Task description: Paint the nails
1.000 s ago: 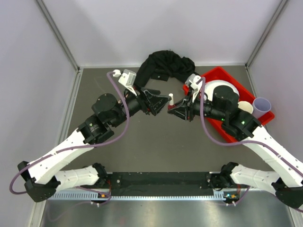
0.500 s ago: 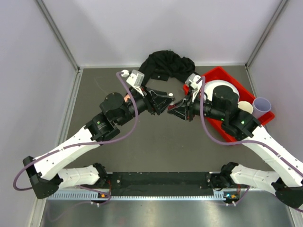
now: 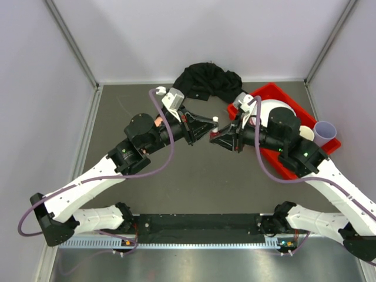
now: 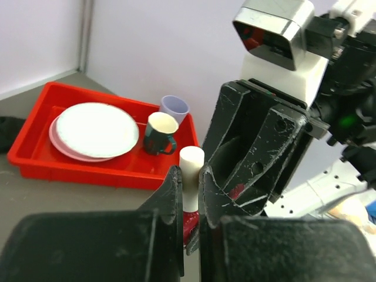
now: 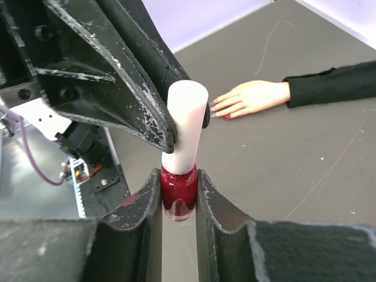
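A small red polish bottle [image 5: 178, 194] with a tall white cap [image 5: 185, 126] hangs above the table between the two arms. My right gripper [image 5: 178, 176] is shut on its glass body. My left gripper [image 4: 189, 173] is shut on the white cap [image 4: 191, 161], reaching in from the left in the top view [image 3: 210, 124]. The peach mannequin hand [image 5: 249, 97] lies flat on the table beyond the bottle, with its black sleeve [image 5: 329, 88] running off to the right. Its nails [image 5: 226, 116] are tiny, and some look red. In the top view my left arm hides the hand.
A red tray [image 3: 308, 113] stands at the back right with a white plate on a pink one, a dark mug [image 4: 160, 134] and a lilac cup [image 4: 174, 107]. The bunched black sleeve [image 3: 205, 79] lies against the back wall. Walls close in the table on three sides.
My left gripper has moved right to the bottle and closed on its white cap. The right gripper has kept its hold on the bottle, almost still.
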`<action>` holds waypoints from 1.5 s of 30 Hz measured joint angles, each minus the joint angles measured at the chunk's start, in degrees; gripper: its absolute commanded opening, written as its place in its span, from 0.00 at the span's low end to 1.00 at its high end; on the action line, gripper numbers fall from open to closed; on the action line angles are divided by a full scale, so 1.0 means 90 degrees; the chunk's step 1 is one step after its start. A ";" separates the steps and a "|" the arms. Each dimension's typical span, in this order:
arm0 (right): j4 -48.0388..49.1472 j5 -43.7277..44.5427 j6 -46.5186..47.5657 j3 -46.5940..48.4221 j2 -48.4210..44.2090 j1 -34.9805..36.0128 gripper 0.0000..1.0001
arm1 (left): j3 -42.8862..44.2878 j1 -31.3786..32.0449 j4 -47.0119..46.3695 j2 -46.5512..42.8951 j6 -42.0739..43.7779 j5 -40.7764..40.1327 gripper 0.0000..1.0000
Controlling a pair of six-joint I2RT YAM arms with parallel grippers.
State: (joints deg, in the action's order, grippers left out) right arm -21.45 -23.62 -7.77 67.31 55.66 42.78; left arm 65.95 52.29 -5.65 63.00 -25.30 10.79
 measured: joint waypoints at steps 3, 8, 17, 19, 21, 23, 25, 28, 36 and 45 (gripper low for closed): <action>-0.0051 -0.0180 0.0000 -0.0002 -0.0153 -0.0024 0.00 | -0.0068 -0.0027 -0.0272 -0.0015 0.0117 0.0493 0.00; -0.0121 -0.0765 -0.0104 -0.0022 -0.0398 -0.0022 0.00 | -0.0369 -0.0092 -0.1005 -0.0131 0.0233 0.1630 0.00; 0.0308 -0.2718 -0.0457 -0.0316 -0.0680 0.0044 0.00 | -0.1022 -0.0279 -0.3225 -0.0119 -0.0274 0.4141 0.00; 0.0376 -0.2909 -0.0510 -0.0316 -0.0680 0.0049 0.00 | -0.1025 -0.0296 -0.3500 -0.0066 -0.0444 0.4357 0.22; 0.0442 -0.3045 -0.0566 -0.0316 -0.0685 0.0051 0.00 | -0.1022 -0.0299 -0.3587 -0.0066 -0.0527 0.4420 0.39; 0.0556 -0.3043 -0.0624 -0.0311 -0.0685 0.0053 0.00 | -0.0967 -0.0306 -0.3332 -0.0075 -0.0474 0.4554 0.58; 0.0617 -0.2922 -0.0612 -0.0262 -0.0685 0.0034 0.00 | -0.0942 -0.0289 -0.2739 -0.0117 -0.0277 0.4646 0.66; 0.0454 -0.2514 -0.0461 -0.0083 -0.0653 0.0015 0.00 | -0.0850 -0.0282 -0.1863 -0.0335 0.0005 0.4350 0.90; 0.0066 -0.1355 0.0078 0.0335 -0.0605 0.0010 0.00 | -0.0792 -0.0248 -0.0882 -0.1311 0.0202 0.2669 0.76; -0.0236 0.0267 0.0194 0.0369 -0.0274 0.0032 0.00 | -0.0100 -0.0219 -0.0539 -0.0464 0.0168 0.0469 0.50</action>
State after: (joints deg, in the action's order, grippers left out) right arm -23.57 -21.21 -6.02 70.63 53.19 43.07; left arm 65.06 50.33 -10.50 58.83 -23.79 15.00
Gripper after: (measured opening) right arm 0.196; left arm 0.528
